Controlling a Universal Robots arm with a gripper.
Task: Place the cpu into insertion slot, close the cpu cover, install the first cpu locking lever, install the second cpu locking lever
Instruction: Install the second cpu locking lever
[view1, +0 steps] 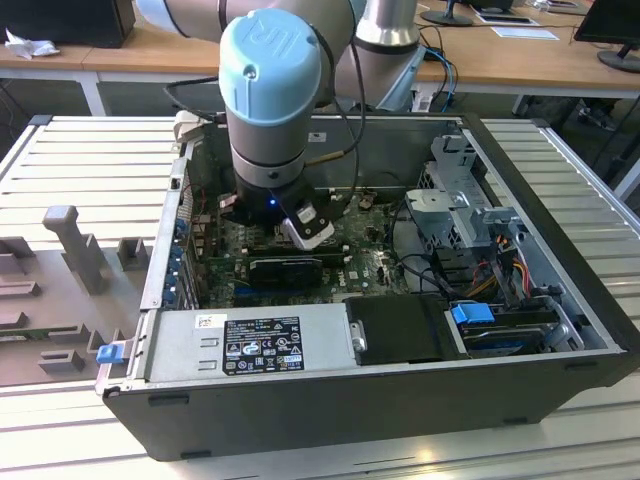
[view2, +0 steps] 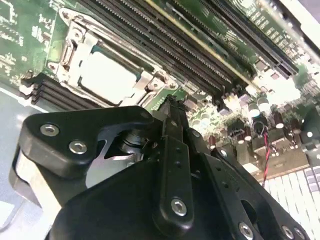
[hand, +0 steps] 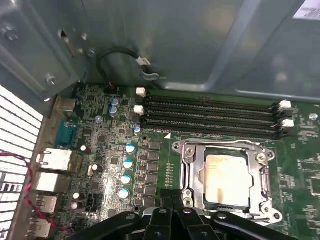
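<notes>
The cpu (hand: 226, 181) is a pale square chip lying flat in the insertion slot (hand: 178, 147) on the green board. The silvery cpu cover (hand: 191, 172) lies down flat around it, its cut-out centre framing the chip. A thin metal lever (hand: 220, 143) runs along the cover's edge beside the memory slots. My gripper (hand: 172, 194) hovers just off the socket's corner, its black fingers shut together with nothing between them. In the second wrist view the gripper (view2: 170, 103) points at the board beside the cpu (view2: 107, 77). In the exterior view the arm (view1: 270, 100) reaches down into the open computer case (view1: 400, 400).
Long black memory slots (hand: 210, 117) run alongside the socket. Blue-topped capacitors (hand: 127, 165) and rear ports (hand: 52, 165) lie on its other side. The grey case wall (hand: 175, 40) rises behind. A power supply (view1: 250, 345) and a drive cage (view1: 460, 200) crowd the case.
</notes>
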